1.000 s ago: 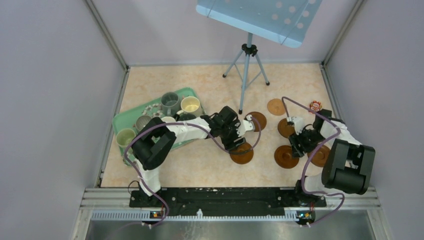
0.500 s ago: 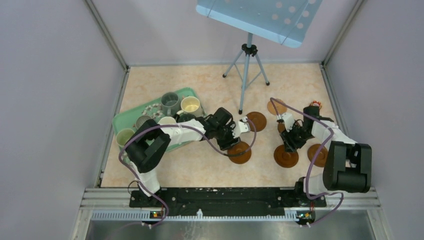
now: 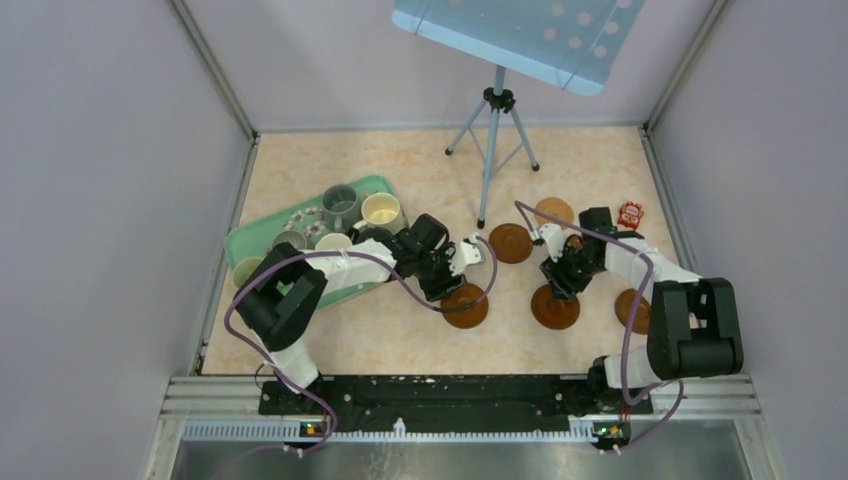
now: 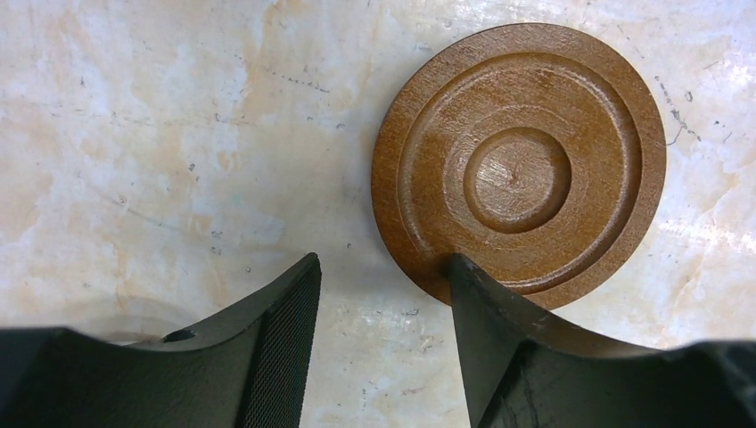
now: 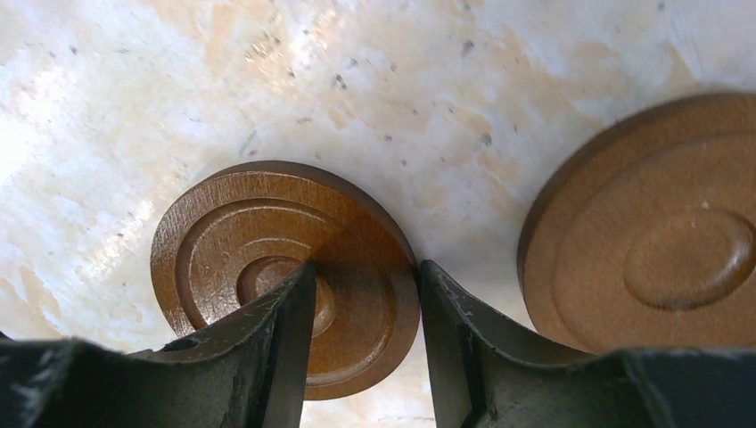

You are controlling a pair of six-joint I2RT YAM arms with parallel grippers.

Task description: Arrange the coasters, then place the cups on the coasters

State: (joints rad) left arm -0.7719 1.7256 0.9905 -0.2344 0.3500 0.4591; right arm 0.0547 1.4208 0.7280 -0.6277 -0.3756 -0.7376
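Several brown coasters lie on the table: one at my left gripper, one at my right gripper, others around them. In the left wrist view my left gripper is open over bare table, its right fingertip resting on the coaster rim. My right gripper pinches the coaster: one finger in the centre recess, the other against the outer rim. The cups stand on the tray.
The green floral tray sits at the left. A tripod holding a blue board stands at the back centre, one foot near the coasters. A small red packet lies far right. A lighter coaster lies beside my right fingers.
Both grippers moved left and each coaster slid left with them. The left jaws narrowed, then eased apart a little; the right jaws closed in on the coaster.
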